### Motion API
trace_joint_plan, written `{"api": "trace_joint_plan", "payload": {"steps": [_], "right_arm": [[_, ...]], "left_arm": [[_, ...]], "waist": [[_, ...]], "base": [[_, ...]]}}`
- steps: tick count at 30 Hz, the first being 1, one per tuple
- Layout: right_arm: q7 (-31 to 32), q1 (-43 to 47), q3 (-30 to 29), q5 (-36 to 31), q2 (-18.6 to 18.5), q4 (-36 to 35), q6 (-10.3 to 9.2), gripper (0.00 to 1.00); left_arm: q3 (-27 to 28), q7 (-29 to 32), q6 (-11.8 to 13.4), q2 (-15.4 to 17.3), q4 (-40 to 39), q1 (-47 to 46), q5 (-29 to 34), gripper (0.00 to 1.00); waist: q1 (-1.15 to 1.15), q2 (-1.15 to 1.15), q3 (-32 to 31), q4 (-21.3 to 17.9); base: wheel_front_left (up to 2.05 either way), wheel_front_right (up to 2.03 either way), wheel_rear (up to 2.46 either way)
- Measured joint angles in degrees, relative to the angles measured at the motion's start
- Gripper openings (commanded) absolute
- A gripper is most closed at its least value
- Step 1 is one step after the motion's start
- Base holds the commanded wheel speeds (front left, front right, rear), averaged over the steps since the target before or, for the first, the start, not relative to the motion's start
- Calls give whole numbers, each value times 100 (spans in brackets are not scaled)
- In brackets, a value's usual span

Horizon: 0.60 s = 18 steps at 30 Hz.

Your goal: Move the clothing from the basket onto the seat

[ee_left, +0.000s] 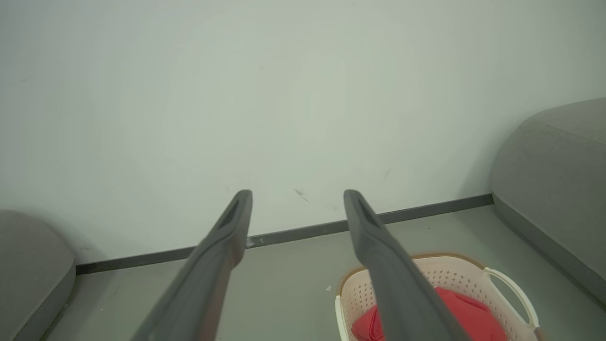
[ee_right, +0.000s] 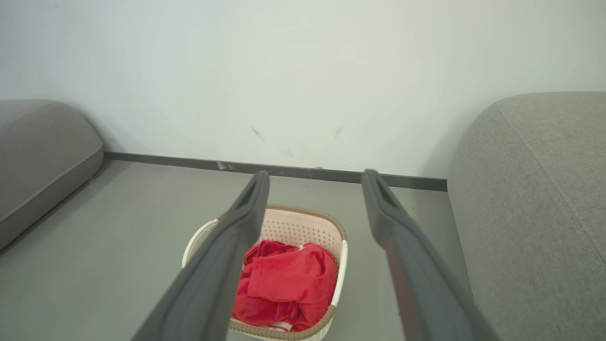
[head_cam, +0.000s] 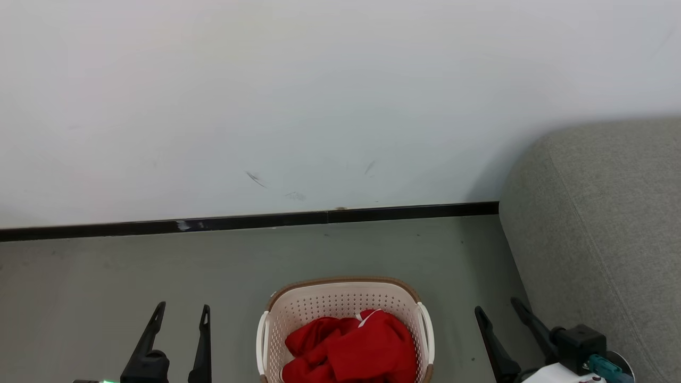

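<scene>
The cream basket (head_cam: 340,300) with its brown rim stands on the grey floor at the bottom middle of the head view, red clothing (head_cam: 354,348) bunched inside it. The grey seat (head_cam: 606,223) rises to its right. My left gripper (head_cam: 182,312) is open at the lower left, well apart from the basket. On the other side my right gripper (head_cam: 497,307) is open between basket and seat. The right wrist view looks down on the basket (ee_right: 303,227) and the clothing (ee_right: 289,279) past my right gripper (ee_right: 315,177). Through the left gripper (ee_left: 298,196), the basket (ee_left: 454,274) sits low right.
A white wall with a dark skirting strip (head_cam: 250,221) runs behind the basket. A second grey upholstered piece (ee_right: 38,156) stands to the left in the wrist views. Bare grey floor (head_cam: 133,271) lies left of the basket.
</scene>
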Motion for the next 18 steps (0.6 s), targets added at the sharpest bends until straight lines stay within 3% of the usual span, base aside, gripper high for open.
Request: {"api": "trace_joint_plan", "payload": {"steps": [18], "right_arm": [[0, 18, -22, 14, 0, -147, 0, 100]], "left_arm": [[66, -1, -53, 78, 4, 5, 3, 100]], "waist": [[-1, 0, 173, -34]], "base": [[0, 0, 0]]}}
